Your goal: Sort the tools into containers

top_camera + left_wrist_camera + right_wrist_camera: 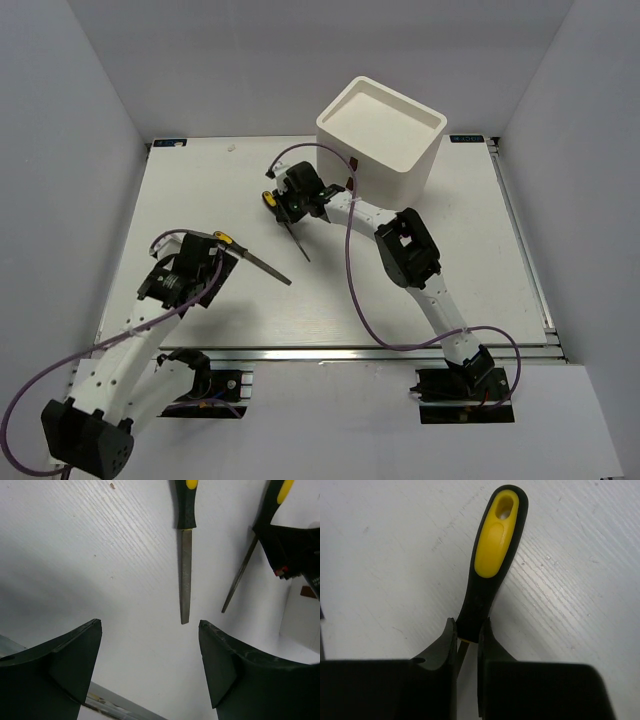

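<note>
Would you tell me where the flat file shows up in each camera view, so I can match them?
Top external: file lies left of centre, tip pointing lower right.
Left wrist: file at top centre, tip pointing down.
Right wrist: not in view.
Shared landmark: the thinner yellow-handled file, seen in all three.

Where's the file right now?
The file lies loose on the table, left of centre in the top view, just ahead of the open left gripper, not gripped. The thinner file clamped in the right gripper lies to its right.
</note>
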Available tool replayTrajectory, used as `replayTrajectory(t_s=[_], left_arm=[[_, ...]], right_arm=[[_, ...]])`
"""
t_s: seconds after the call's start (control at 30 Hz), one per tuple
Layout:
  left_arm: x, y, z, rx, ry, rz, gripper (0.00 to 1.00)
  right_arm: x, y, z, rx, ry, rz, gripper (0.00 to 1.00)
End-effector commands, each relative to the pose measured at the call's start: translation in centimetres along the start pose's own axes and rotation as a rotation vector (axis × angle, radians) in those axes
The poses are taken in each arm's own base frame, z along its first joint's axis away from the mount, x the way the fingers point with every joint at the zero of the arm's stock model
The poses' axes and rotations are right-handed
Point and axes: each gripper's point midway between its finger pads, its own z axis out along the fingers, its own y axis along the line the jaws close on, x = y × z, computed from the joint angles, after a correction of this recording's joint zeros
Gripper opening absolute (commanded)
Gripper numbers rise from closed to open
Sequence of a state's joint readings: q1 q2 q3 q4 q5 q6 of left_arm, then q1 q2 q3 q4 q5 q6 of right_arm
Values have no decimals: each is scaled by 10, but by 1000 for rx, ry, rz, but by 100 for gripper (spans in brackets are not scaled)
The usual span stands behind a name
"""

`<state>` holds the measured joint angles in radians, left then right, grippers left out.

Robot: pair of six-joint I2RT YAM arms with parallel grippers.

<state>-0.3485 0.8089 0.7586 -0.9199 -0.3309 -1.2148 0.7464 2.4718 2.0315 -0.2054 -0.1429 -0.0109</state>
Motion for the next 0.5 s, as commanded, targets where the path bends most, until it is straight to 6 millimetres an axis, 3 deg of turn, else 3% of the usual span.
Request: replayTrajectory(t_s=[0.0, 0.17, 0.33, 0.47], left_arm=[[-2, -7, 17, -28, -26, -79, 88], [1, -22, 53, -72, -22, -71, 89], [-12, -32, 82, -117, 5, -106, 88], [-20, -37, 104, -129, 22, -120, 88]], right_arm=[[-12, 7, -8, -43, -41, -80, 1], [-29, 8, -42, -104, -59, -115, 0], [-40, 14, -85, -197, -60, -68, 0], [-25, 16, -103, -200, -32, -108, 0]])
